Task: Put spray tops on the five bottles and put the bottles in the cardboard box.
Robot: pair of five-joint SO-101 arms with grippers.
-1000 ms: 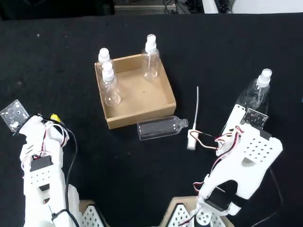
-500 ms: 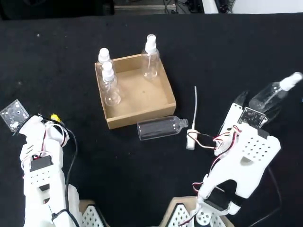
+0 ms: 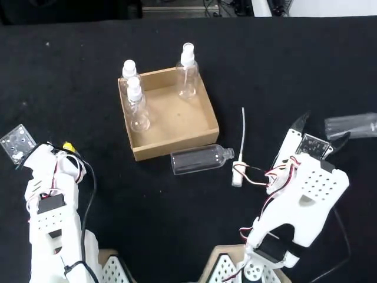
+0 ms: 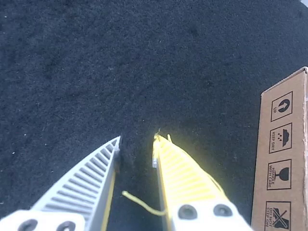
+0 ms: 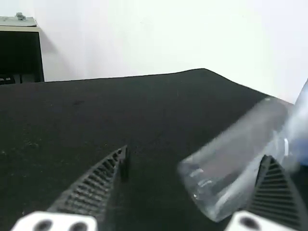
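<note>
This looks like a robotics lab or test bench rather than a home or shop. Two white plastic arms, the left arm (image 3: 50,206) and the right arm (image 3: 303,197), stand side by side with bare servo wires (image 3: 259,172) looping along them, at a table (image 3: 70,59) covered in plain black cloth. Loose cables (image 3: 227,7) lie past the table's far edge, a bare white wall (image 5: 168,33) and a dark cabinet (image 5: 21,53) stand behind, and the goods on the cloth are a plain cardboard box (image 3: 177,144) and clear bottles (image 3: 197,160), set out like test props.
</note>
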